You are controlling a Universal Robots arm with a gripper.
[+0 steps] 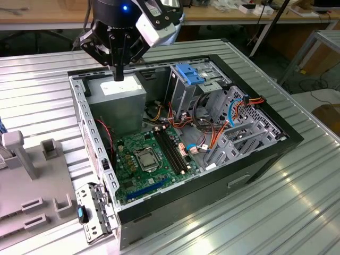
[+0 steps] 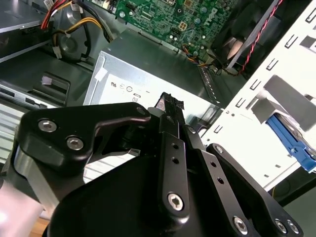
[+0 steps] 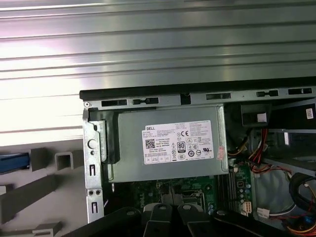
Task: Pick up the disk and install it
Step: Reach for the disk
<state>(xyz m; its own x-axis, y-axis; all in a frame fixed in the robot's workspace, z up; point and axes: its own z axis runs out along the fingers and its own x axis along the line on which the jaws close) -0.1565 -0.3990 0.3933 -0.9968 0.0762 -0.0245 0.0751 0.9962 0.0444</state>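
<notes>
Exterior view first: my black claw hangs in the upper left of the frame, pointing straight down over the flat grey metal power supply box in the far corner of the open black-and-grey computer case. My fingers are pressed together into one narrow tip, with nothing pinched between them. I cannot tell whether the tip touches the box or stops just above it.

Lower in the case lies the green motherboard. Toward the upper middle of the frame a blue plastic bracket sits atop the grey metal drive cage. The case stands on a ribbed silver metal table, and at the exterior view's left a pale grey fixture with upright blocks lies beside it.

In the first wrist view the labelled face of the power supply box is straight beneath me. The disk shows there as a bright blue strip of its carrier frame, lying outside the case's side wall, just beside the fixture's grey blocks and well apart from my claw.

In the second wrist view my finger bars run side by side above the same box.
</notes>
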